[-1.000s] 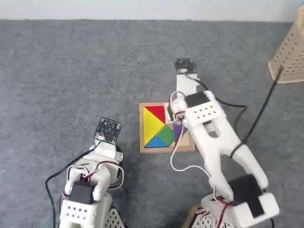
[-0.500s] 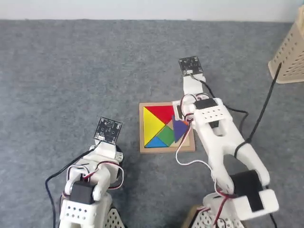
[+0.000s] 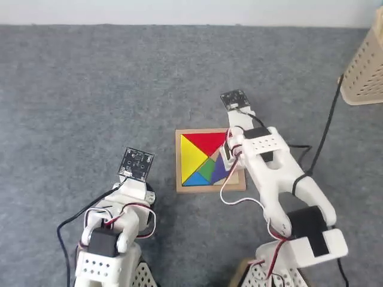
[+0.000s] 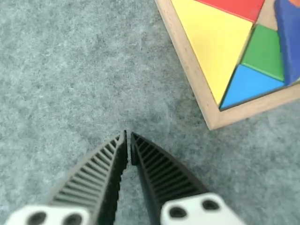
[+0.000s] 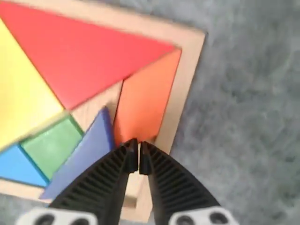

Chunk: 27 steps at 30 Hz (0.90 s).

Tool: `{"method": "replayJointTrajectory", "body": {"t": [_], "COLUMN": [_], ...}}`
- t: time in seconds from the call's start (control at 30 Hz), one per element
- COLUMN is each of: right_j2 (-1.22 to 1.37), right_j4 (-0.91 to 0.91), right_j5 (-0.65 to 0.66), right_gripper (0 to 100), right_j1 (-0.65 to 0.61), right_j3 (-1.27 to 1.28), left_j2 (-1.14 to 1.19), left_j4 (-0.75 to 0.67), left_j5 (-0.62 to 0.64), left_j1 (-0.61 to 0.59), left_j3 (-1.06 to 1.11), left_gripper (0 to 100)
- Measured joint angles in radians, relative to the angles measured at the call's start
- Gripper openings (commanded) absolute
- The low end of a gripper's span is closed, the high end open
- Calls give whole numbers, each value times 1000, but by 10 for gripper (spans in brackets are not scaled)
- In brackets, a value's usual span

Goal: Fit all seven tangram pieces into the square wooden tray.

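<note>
Basket [image 3: 366, 60] well apart; right gripper [image 5: 135, 155] overhangs tray [image 3: 197, 189].

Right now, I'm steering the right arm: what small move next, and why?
Probably nudge the purple triangle toward the bare gap beside the orange piece: it seems askew, partly over the green square, and the shut right claw sits beside it.

The right arm [image 3: 272, 161], which a second ago hid the right half of the tray [image 3: 178, 161], has shifted slightly aside and its wrist has drawn back a little toward the base, baring more of the pieces. The purple triangle [image 3: 219, 171], askew half a second ago, now sits lower, against the green square [image 3: 207, 170].
</note>
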Motion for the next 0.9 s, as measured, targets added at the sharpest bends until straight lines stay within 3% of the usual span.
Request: {"method": "replayJointTrajectory", "body": {"t": [0.5,0.6,0.77,0.9], "right_j2": [-379,-445,-405,-276], "right_j4": [29,5,-14,-17], "right_j5": [0,0,31,44], "right_gripper": [6,6,6,6], "right_j1": [2,-61,-207,-213], "right_j3": [155,160,160,157], "left_j2": [0,0,0,0], "left_j4": [0,0,0,0], "left_j5": [0,0,0,0], "left_j1": [0,0,0,0], "left_j3": [0,0,0,0], "left_gripper": [12,12,12,12]}}
